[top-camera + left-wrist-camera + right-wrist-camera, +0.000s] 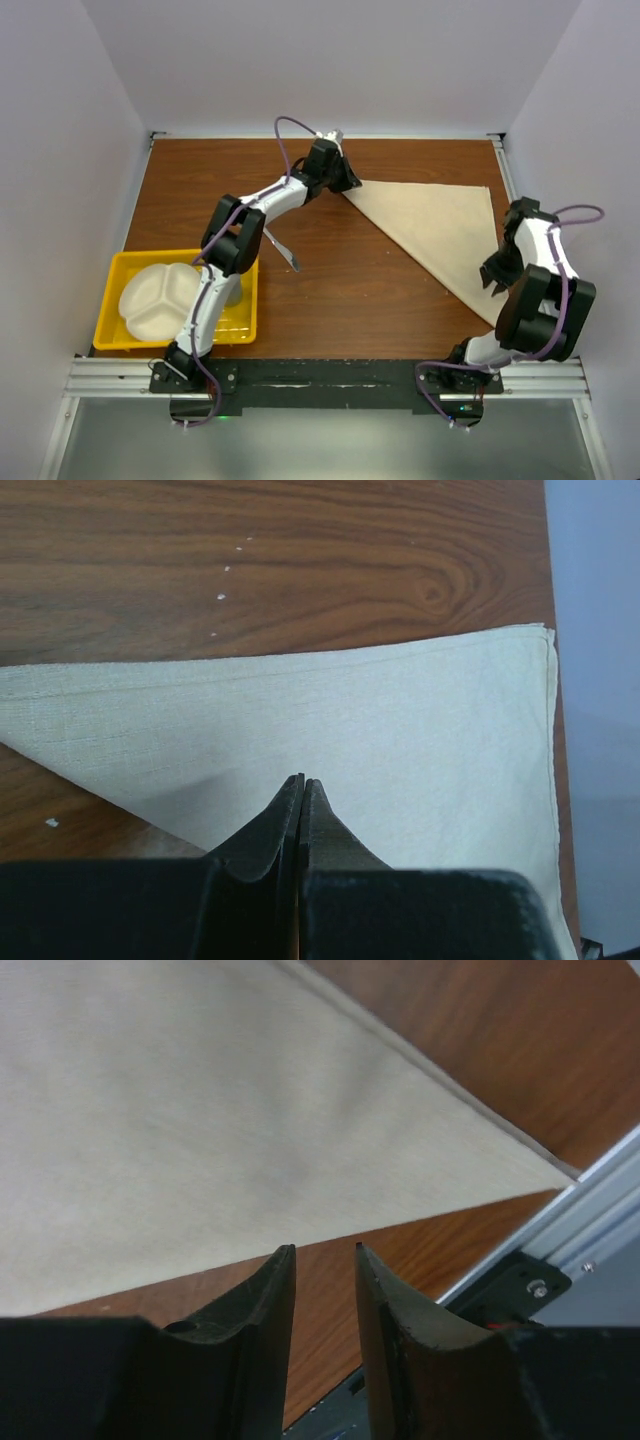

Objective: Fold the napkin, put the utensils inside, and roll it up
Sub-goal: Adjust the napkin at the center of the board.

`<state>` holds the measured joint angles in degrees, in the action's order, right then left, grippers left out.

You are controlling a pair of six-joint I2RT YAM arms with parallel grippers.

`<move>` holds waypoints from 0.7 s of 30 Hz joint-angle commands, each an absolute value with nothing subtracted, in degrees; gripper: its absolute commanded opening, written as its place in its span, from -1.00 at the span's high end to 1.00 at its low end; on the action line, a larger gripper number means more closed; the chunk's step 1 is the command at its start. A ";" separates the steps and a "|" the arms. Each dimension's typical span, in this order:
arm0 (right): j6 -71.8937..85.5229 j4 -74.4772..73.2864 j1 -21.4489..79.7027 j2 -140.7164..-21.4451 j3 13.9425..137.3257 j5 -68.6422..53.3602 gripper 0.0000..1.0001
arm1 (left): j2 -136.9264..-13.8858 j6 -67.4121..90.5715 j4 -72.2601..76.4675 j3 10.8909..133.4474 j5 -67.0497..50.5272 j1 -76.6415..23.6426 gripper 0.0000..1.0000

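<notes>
- The napkin [440, 230] lies flat on the table [350, 300], folded into a triangle on the far right side
- The left gripper [302, 780] is at the napkin's far left corner, jaws clenched tight over the cloth; I cannot tell whether any cloth is caught
- The right gripper [325, 1250] is released, a narrow gap between its jaws and nothing in it, just beside the napkin's near right tip
- The knife [283, 250] lies on bare wood left of the napkin
- A white plate [155, 295] sits in a yellow tray [105, 305], near left
</notes>
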<state>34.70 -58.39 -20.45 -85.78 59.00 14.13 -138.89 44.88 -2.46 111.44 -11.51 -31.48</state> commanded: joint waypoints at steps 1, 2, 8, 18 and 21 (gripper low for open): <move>40.25 -61.35 -24.25 -81.04 55.20 18.72 0.40 | -140.80 45.44 -2.11 113.82 -10.02 -30.24 1.00; 41.12 -61.09 -25.82 -81.12 54.41 19.42 0.42 | -141.15 45.27 -2.11 114.34 -10.02 -30.15 1.00; 45.25 -59.68 -29.71 -80.33 49.57 19.68 0.58 | -142.82 43.77 -3.60 115.66 -10.46 -29.09 1.00; 49.74 -58.44 -30.32 -82.00 46.40 23.99 0.72 | -141.60 42.01 -6.77 118.65 -11.60 -28.57 1.00; 49.66 -60.46 -30.32 -81.04 50.08 25.57 0.79 | -141.33 43.24 -6.07 118.57 -12.65 -28.56 1.00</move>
<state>47.09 -59.16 -30.06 -81.71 46.26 21.56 -142.89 43.66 -6.76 116.31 -11.38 -28.99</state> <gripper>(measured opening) 0.116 0.015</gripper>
